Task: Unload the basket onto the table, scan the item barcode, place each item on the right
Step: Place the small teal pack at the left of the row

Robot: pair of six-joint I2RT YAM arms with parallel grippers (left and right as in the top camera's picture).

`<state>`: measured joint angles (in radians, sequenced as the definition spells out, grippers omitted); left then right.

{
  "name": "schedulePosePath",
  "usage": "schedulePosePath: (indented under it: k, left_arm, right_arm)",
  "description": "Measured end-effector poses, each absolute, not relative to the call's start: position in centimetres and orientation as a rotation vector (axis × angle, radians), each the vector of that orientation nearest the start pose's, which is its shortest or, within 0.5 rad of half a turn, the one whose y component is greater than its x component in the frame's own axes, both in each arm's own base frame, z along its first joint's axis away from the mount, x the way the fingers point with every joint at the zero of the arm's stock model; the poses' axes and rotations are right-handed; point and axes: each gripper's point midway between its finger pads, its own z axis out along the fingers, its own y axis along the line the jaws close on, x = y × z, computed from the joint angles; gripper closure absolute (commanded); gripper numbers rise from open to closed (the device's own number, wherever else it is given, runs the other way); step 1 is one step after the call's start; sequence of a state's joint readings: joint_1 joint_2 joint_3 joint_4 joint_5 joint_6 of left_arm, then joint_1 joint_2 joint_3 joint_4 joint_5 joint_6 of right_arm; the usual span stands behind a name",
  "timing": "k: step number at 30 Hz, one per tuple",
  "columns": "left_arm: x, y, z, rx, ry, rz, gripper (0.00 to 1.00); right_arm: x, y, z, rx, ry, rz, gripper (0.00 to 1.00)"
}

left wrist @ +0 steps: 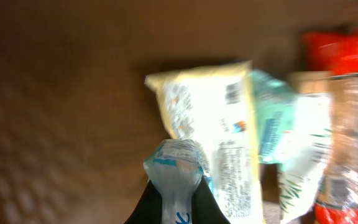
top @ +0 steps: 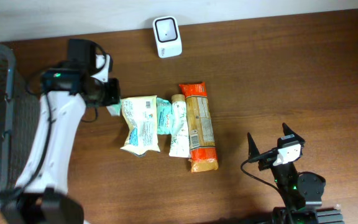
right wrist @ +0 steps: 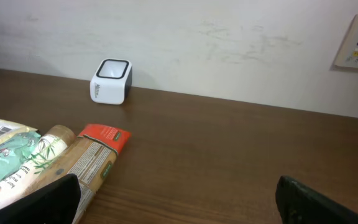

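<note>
Left gripper (left wrist: 175, 210) jaws clenched on the teal-white packet (left wrist: 176, 163) seam only, right gripper (top: 270, 144) jaws released; thin pinch could slip en route to the scanner (top: 167, 37).

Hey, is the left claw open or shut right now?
Shut. The left claw pinches the crimped end of a pale blue packet, squeezed tight from both sides in the wrist view.

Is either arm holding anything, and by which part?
The left arm's fingers pinch a small white-and-teal packet near one end; the right arm's fingers hold nothing.
</note>
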<state>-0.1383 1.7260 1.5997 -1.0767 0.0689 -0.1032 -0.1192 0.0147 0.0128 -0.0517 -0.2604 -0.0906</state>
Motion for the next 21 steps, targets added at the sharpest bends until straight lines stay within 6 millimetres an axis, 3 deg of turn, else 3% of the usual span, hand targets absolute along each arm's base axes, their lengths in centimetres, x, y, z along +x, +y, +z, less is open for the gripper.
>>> schedulePosePath:
  k: [4, 8, 9, 10, 16, 20, 21]
  left_arm:
    - [39.3, -6.1, 11.1, -0.107, 2.934, -0.107, 1.0]
    - [39.6, -4.9, 8.8, -0.168, 2.968, 0.006, 1.0]
    - [39.9, -4.3, 8.5, -0.187, 2.955, 0.051, 0.92]
    - [40.2, -3.9, 8.3, -0.2, 2.94, 0.085, 0.75]
    - [40.2, -3.6, 5.7, -0.226, 2.947, 0.151, 0.3]
    - [40.1, -4.5, 6.1, -0.202, 2.953, 0.148, 0.23]
    - [40.6, -4.6, 7.2, -0.201, 2.942, 0.143, 0.23]
  right_arm:
    - [24.4, 1.5, 16.4, -0.176, 1.613, 0.05, 0.01]
    - [24.4, 1.5, 16.4, -0.176, 1.613, 0.05, 0.01]
    - [24.4, 1.5, 16.4, -0.176, 1.613, 0.05, 0.01]
    - [24.4, 1.5, 16.4, -0.176, 1.613, 0.051, 0.01]
    - [24.4, 1.5, 16.4, -0.176, 1.613, 0.05, 0.01]
    - [24.4, 1.5, 16.4, -0.176, 1.613, 0.05, 0.01]
    - [24.4, 1.5, 16.4, -0.176, 1.613, 0.05, 0.01]
